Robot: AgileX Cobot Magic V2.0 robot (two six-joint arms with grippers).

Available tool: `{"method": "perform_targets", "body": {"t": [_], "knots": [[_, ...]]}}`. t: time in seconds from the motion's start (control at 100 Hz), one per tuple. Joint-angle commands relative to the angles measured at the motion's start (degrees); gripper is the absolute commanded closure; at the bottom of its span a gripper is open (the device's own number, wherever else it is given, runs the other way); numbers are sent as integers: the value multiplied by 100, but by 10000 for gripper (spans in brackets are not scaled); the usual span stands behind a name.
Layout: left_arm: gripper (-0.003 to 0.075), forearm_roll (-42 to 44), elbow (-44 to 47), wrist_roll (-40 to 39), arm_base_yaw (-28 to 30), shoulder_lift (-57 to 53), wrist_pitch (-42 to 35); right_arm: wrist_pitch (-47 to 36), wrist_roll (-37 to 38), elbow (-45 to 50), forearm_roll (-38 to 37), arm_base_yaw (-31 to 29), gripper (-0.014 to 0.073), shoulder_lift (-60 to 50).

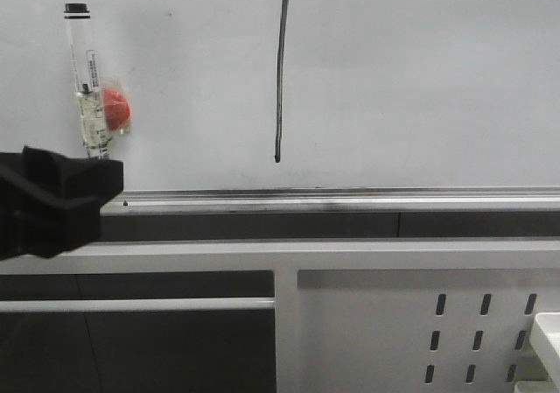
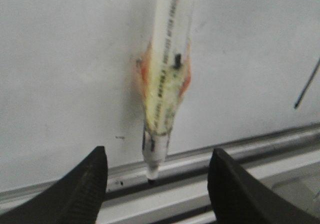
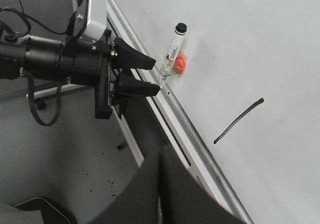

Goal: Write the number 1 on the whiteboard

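The whiteboard (image 1: 420, 78) fills the upper part of the front view, pale and glossy, with a silver rail (image 1: 350, 202) running along its lower edge. On it stands the number 1 (image 1: 280, 71), a long thin black stroke, nearly vertical and slightly bowed, its lower end stopping a little above the rail. Left of the stroke a marker (image 1: 88, 82) stands upright against the board, black cap at the top, clear barrel wrapped in tape around a red round piece (image 1: 116, 106) that sits against the board surface. The marker's tip points down and meets the rail.

The left gripper (image 1: 61, 202) sits low at the left edge of the front view, in front of the rail and just below the marker's lower end. In the left wrist view its two dark fingers (image 2: 85, 189) stand spread wide, one on each side of the marker (image 2: 165, 84), with clear gaps between each finger and the barrel; nothing is gripped. The stroke lies well to the right of this gripper, apart from it.

In the right wrist view the right gripper (image 3: 161, 194) shows as two dark fingers pressed together along a thin seam, clenched on nothing. It is apart from the board, and the stroke (image 3: 239, 120) lies beyond it on the board surface
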Motion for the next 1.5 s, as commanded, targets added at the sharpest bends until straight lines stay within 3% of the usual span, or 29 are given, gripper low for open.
{"method": "perform_targets", "body": {"t": [0.0, 0.18, 0.39, 0.6, 0.76, 0.86, 1.01, 1.199, 1.319, 1.489], "knots": [[314, 216, 124, -82, -103, -209, -1292, -393, -4, -131, -58, -18, 663, -196], [420, 506, 483, -83, -238, -586, -1292, -948, -4, 545, -58, -18, 662, -960], [738, 1340, 883, -83, -238, -1039, -1292, -2143, -4, 2222, 5, -18, 663, -2464], [740, 1595, 1127, -154, -238, -1103, -1292, -3640, -4, 4252, 15, -18, 663, -3928], [740, 1595, 1157, -154, -238, -1103, -1242, -4757, -4, 5637, 163, -18, 663, -4355], [740, 1606, 1157, -154, -238, -1103, -1206, -5614, -4, 6038, 303, -18, 663, -4358], [740, 1637, 1058, -154, -238, -1112, -1005, -5777, -4, 5983, 369, -18, 663, -4358], [740, 2381, 207, -154, -238, -1226, 225, -5706, -4, 5983, 369, -18, 663, -4358], [740, 2411, -616, -154, -238, -1561, 1803, -5706, -4, 5983, 369, -18, 663, -4358], [740, 2606, -1567, -154, -238, -2612, 4605, -5706, -4, 5983, 369, -18, 663, -4358]]}}
